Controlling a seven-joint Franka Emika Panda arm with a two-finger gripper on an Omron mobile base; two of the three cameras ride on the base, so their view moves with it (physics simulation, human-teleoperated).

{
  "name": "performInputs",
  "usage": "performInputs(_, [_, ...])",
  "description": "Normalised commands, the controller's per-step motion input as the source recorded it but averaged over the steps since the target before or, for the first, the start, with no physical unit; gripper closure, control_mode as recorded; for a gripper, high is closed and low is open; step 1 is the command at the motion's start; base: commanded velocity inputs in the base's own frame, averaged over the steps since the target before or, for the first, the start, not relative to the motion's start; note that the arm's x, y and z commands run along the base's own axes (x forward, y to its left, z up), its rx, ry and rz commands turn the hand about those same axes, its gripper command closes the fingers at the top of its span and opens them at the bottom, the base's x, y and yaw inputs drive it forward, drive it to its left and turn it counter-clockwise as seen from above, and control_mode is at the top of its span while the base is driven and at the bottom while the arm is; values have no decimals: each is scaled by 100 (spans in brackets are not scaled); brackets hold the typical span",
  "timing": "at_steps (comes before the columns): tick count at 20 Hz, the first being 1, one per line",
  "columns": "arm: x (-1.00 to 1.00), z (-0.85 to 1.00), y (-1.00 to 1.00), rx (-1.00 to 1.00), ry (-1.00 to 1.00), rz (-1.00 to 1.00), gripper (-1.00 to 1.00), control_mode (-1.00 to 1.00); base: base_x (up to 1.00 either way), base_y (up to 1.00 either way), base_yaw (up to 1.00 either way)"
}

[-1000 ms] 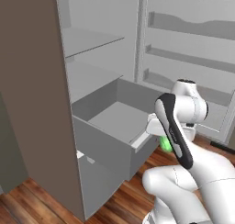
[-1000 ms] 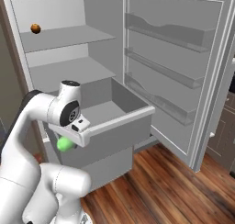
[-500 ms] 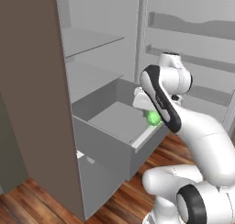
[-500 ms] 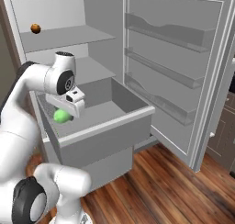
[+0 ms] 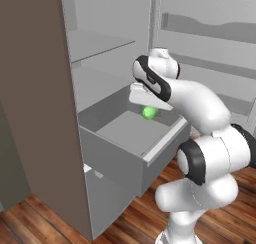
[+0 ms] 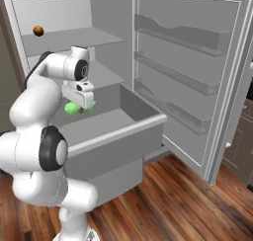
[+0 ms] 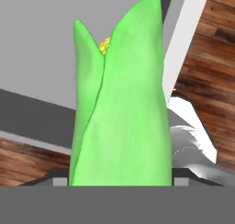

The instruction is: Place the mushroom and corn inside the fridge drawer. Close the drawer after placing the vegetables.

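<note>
Hanging over the open fridge drawer [image 5: 131, 136] in the left base view, the gripper [image 5: 148, 106] was clamped on the corn [image 5: 148, 112], whose green husk showed just under the hand, above the drawer's floor and nearer its front rim than its back wall. The drawer stood pulled well out of the fridge.

In the right base view the corn [image 6: 73, 107] hung below the gripper [image 6: 81, 100], over the front left part of the fridge drawer [image 6: 118, 131]. A small brown thing, possibly the mushroom [image 6: 38, 30], sat near the left edge of the upper shelf [image 6: 79, 37].

In the hand view the corn [image 7: 120, 113] stood tall between the fingers, yellow kernels peeping at its tip, the drawer floor behind it.

To do this step well, I judged the hand should lower toward the floor before letting go, keeping clear of the walls.
</note>
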Motion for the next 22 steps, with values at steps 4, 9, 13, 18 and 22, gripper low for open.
performInputs(4, [83, -64, 0, -6, 0, -11, 100, -100, 0, 0, 0])
performInputs(9, [70, -85, 0, -11, 0, -11, 100, -100, 0, 0, 0])
performInputs(13, [21, -88, 0, -7, -3, -9, 100, -100, 0, 0, 0])
performInputs(18, [2, -63, -5, 0, 0, -4, 100, -100, 0, 0, 0])
performInputs(22, [-25, -66, -21, 0, -7, 0, 100, -100, 0, 0, 0])
